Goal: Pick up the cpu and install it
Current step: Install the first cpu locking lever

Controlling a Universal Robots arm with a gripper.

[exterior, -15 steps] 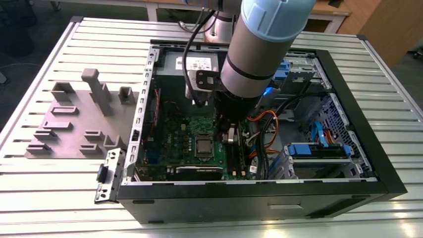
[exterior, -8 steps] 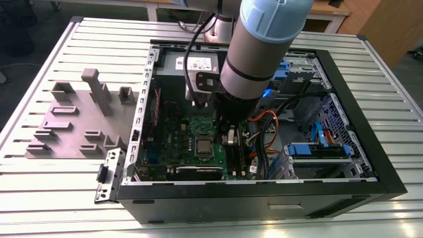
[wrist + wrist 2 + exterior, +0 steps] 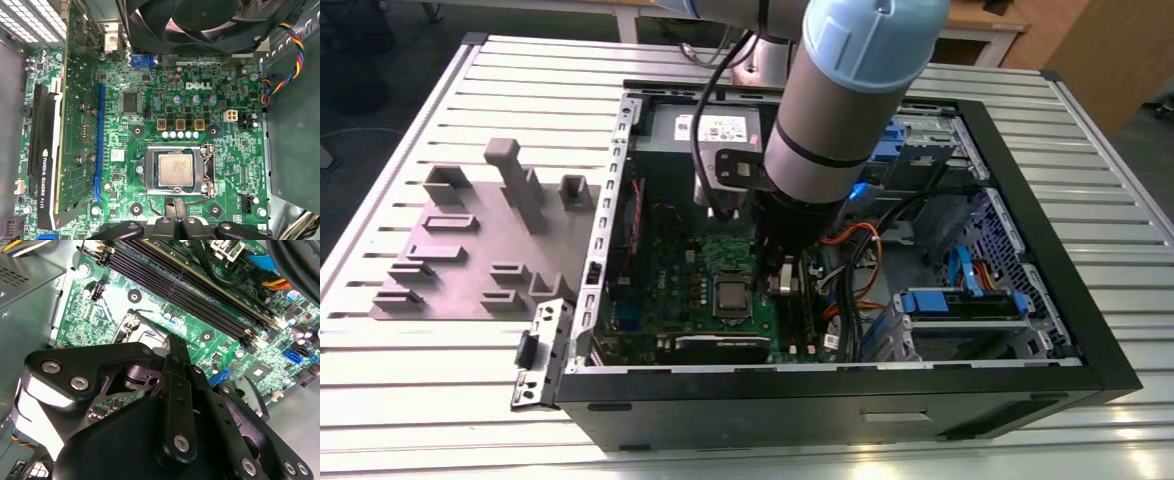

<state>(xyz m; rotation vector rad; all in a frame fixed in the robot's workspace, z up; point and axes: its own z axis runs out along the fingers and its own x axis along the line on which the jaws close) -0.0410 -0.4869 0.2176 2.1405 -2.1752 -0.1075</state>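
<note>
Cpu [image 3: 175, 170]: seated flat in the silver socket frame [image 3: 207, 170] on the green motherboard [image 3: 220, 145], just beyond the hand [image 3: 175, 220]. Hand: black, hovering close above the board, apart from the cpu; shut on nothing. Fan [image 3: 200, 22]: farther off, past the socket.

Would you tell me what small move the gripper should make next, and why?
Probably shift the gripper across until it is centred over the cpu. In the first wrist view the chip lies flat in its socket frame on the motherboard, and the gripper sits beside the socket, not above the chip.
</note>
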